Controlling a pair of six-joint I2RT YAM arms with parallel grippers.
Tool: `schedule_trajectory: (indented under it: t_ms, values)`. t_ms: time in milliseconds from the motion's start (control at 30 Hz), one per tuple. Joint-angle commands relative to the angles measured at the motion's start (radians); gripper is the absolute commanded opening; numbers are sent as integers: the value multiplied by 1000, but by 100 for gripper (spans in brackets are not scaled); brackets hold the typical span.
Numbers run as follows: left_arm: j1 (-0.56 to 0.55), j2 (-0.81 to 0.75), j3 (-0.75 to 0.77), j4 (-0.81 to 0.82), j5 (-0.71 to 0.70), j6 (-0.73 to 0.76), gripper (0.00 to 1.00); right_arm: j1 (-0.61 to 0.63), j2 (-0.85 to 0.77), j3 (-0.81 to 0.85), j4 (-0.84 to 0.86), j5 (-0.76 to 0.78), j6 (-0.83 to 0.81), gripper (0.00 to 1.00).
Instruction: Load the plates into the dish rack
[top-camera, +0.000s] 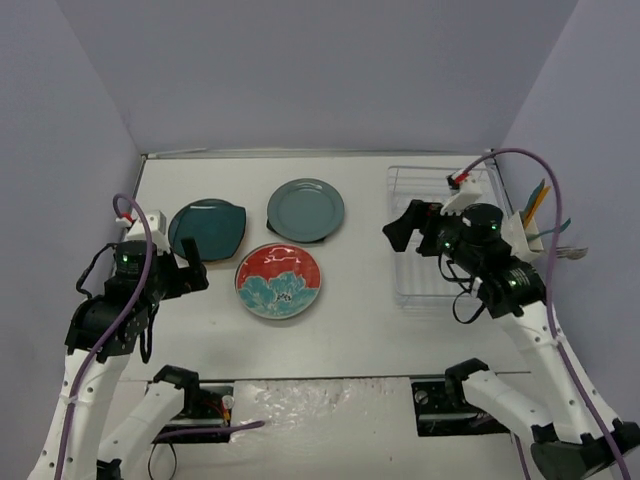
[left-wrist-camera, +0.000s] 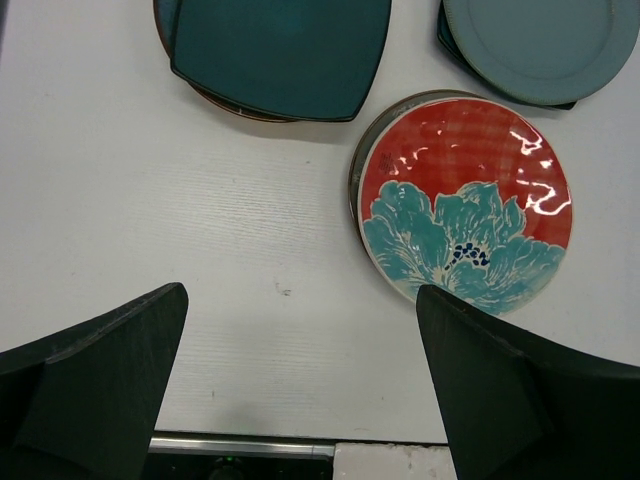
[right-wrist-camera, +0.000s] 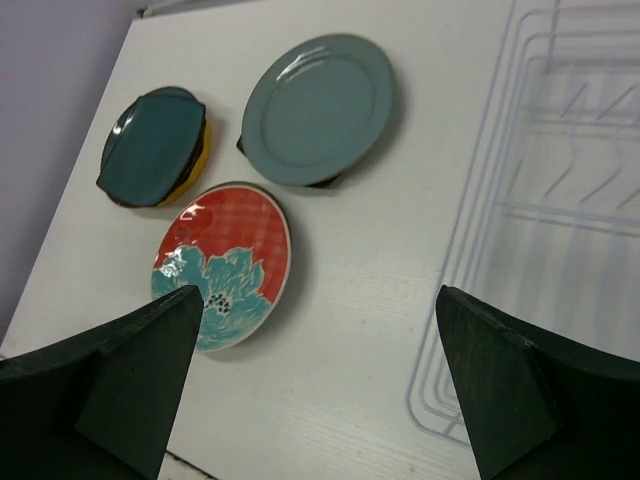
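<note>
Left pincer (top-camera: 192, 272) and right pincer (top-camera: 412, 232) both released, empty, jaws wide, likely to straddle a rim. Red plate (top-camera: 278, 280), teal plate (top-camera: 208, 228), grey-green plate (top-camera: 305, 209) flat on tabletop (top-camera: 350, 330), left of rack (top-camera: 425, 185); none yet slotted.

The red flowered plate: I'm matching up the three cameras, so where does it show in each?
Top external: red flowered plate left of centre, nearest the arms.
Left wrist: red flowered plate right of centre.
Right wrist: red flowered plate lower left.
Shared landmark: the dark teal squarish plate, up and left of it in every view.
</note>
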Motion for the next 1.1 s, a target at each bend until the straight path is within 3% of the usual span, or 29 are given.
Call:
schedule_trajectory:
  t_ms: [0,200,533,667,1067]
  values:
    - [-3,46,8,97,61,10,97,94,203,-1,189,-109,179,100]
    - [-3,76,-48,149,95,-6,97,297,440,-16,369,43,279,99]
    - [-3,106,-155,229,150,-43,97,360,729,-39,552,130,360,90]
    - [-3,120,-183,249,167,-41,97,363,797,-56,590,117,365,81]
    - [-3,157,-242,297,223,-42,97,362,810,-150,671,93,345,35]
